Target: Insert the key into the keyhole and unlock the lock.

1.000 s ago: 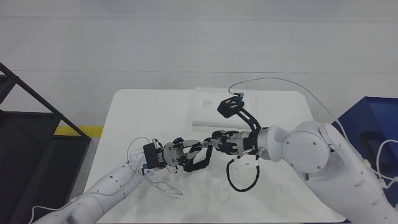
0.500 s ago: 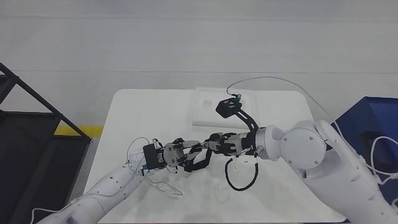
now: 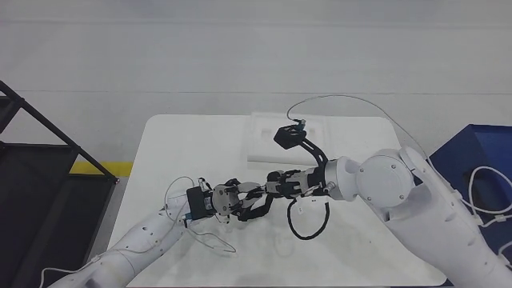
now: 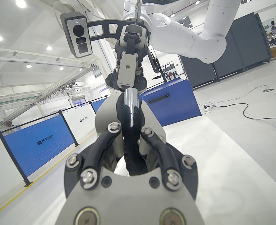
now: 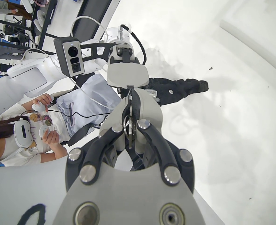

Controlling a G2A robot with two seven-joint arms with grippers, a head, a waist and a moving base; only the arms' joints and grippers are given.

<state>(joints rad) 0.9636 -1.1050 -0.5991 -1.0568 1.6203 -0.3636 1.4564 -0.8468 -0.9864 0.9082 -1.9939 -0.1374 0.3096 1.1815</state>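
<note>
While the left gripper clamps the lock, the right gripper pinches the key tight — tips meeting mid-tabletop.

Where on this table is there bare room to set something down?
Bare on the table: the far left corner beside the white tray, and the far right corner past it. Crowded: the middle, where the left gripper and right gripper meet.
</note>
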